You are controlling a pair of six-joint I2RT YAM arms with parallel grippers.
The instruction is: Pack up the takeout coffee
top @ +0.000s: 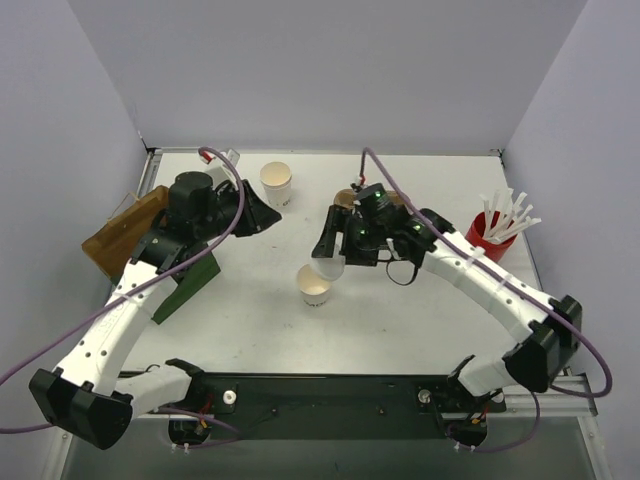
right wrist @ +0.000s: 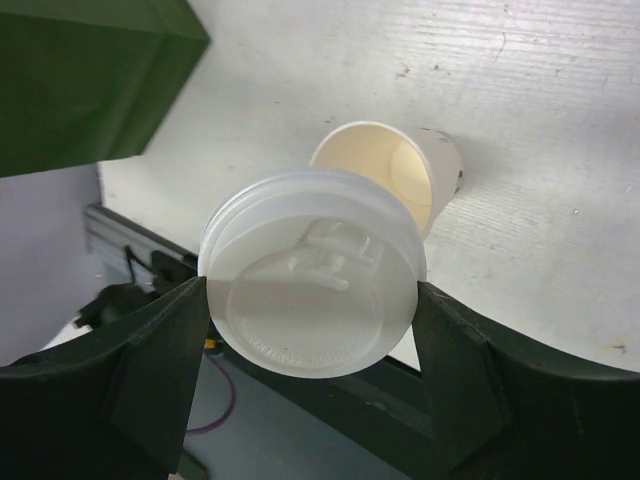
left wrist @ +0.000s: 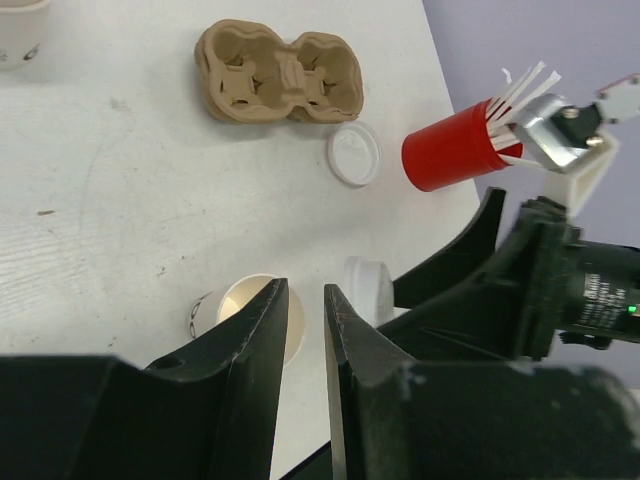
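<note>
A small white paper cup (top: 314,286), beige inside and with no lid on it, stands near the table's middle. My right gripper (top: 330,262) hangs just above and behind it, shut on a round white plastic lid (right wrist: 315,285); the lid is pinched by its rim between both fingers (right wrist: 160,350), with the open cup (right wrist: 395,180) beyond it. My left gripper (top: 262,212) is further back and to the left, next to a second open cup (top: 277,183). In the left wrist view its jaws (left wrist: 306,295) stand slightly apart with nothing between them; the middle cup (left wrist: 225,305) shows behind one finger.
A brown two-hole cup carrier (left wrist: 278,73) and a loose white lid (left wrist: 353,153) lie at the back. The red cup of white straws (top: 490,235) stands at the right. A dark green bag (top: 185,285), brown inside, is at the left.
</note>
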